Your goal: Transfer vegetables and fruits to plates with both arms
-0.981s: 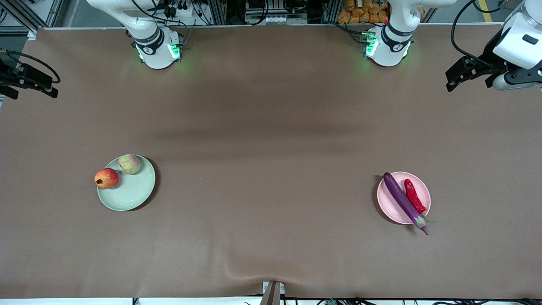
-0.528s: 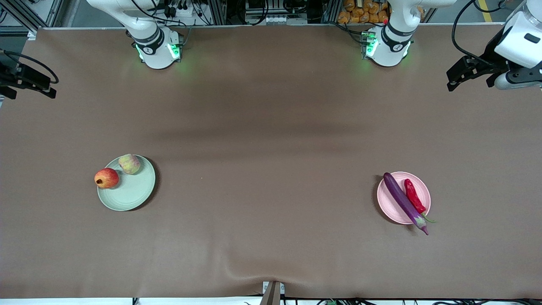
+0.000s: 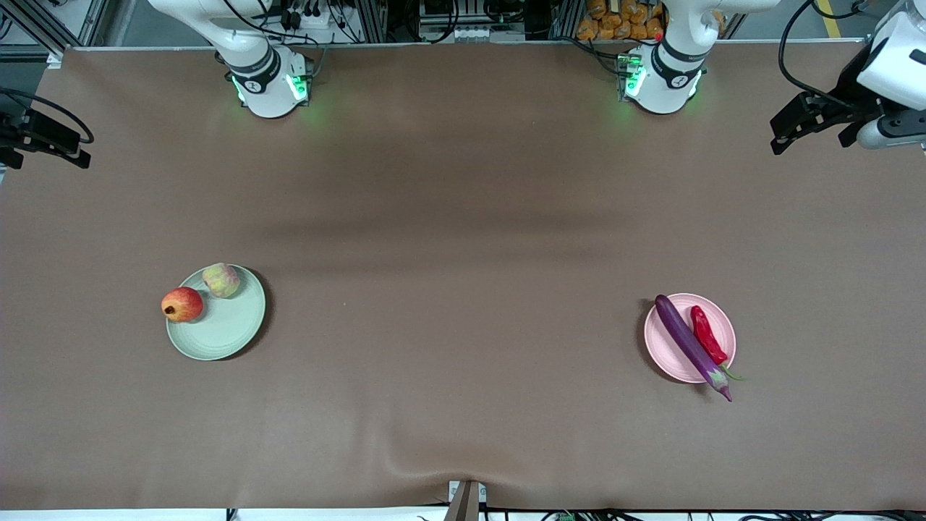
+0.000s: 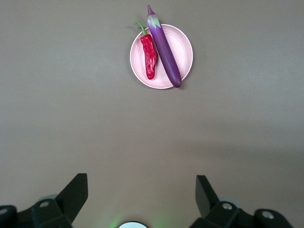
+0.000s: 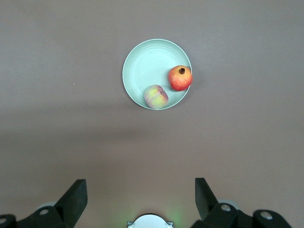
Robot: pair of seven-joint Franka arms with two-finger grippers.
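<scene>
Plates: two, green (image 3: 224, 333) with two fruits, pink (image 3: 669, 358) with two vegetables.

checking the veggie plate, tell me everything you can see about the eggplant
The eggplant is long, slender and glossy purple, with a pale stem cap. It lies flat and diagonal across the pink plate, beside the red chili pepper; whether they touch is unclear. Its stem end overhangs the rim on the side nearer the front camera. No gripper touches it.
</scene>
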